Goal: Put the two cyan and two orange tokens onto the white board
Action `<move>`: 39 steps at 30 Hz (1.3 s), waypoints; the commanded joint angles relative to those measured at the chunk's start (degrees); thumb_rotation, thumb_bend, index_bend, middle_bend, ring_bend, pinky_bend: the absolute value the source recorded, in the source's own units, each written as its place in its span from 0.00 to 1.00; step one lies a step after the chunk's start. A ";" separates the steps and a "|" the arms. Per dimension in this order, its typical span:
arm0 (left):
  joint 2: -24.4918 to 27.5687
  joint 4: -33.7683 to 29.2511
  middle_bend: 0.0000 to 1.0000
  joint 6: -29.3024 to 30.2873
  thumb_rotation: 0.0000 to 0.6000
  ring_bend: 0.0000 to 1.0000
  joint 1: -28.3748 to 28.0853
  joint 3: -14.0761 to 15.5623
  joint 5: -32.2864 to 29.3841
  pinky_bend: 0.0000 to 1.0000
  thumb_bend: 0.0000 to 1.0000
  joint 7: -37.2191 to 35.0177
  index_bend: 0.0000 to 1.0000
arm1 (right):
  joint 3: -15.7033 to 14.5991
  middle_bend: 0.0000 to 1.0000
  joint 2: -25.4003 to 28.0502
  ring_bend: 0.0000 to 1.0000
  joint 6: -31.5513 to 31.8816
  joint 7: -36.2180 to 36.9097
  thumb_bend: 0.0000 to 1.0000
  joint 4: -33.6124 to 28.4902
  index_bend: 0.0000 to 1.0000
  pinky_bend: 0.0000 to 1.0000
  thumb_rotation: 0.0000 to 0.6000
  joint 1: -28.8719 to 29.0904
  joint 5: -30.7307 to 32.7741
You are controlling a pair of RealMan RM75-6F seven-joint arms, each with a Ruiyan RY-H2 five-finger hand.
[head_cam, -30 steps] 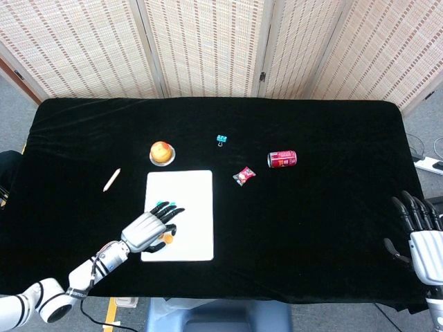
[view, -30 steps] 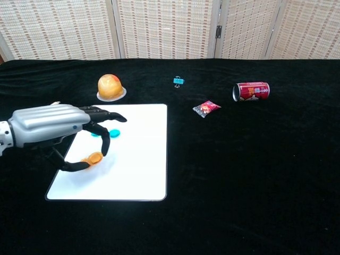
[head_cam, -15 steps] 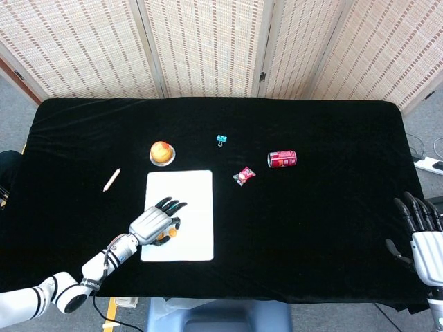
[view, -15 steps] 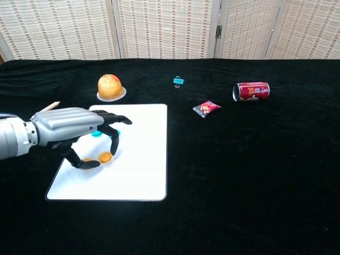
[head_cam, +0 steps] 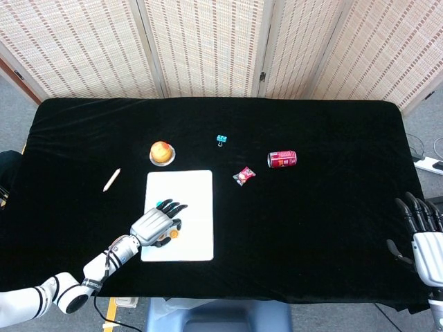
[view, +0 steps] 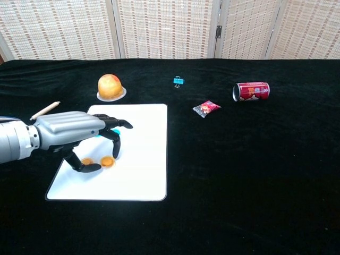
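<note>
The grey left hand hovers, fingers spread and empty, over two round orange tokens at 7 o'clock on the flat white board; the right hand hovers with fingers apart.

tokens on board, hand above them

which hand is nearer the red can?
Right, though neither is close. The right hand sits at the table's right edge, well below-right of the red can; the left hand is over the white board, far left.
</note>
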 commanded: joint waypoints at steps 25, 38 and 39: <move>12.30 -5.07 0.06 20.18 1.00 0.00 12.15 -6.78 -9.49 0.00 0.43 -9.59 0.22 | 0.92 0.03 2.78 0.04 -5.10 7.97 0.35 1.01 0.00 0.04 1.00 1.95 3.09; 15.32 -7.14 0.06 33.81 1.00 0.00 25.09 -4.26 -11.79 0.00 0.43 -6.53 0.20 | -0.30 0.02 4.15 0.01 -8.29 17.77 0.35 1.67 0.00 0.03 1.00 4.00 0.31; 15.50 -7.56 0.06 34.72 1.00 0.00 25.84 -4.00 -11.48 0.00 0.43 -6.23 0.19 | -0.39 0.02 4.02 0.01 -8.10 18.02 0.35 1.63 0.00 0.03 1.00 4.01 0.00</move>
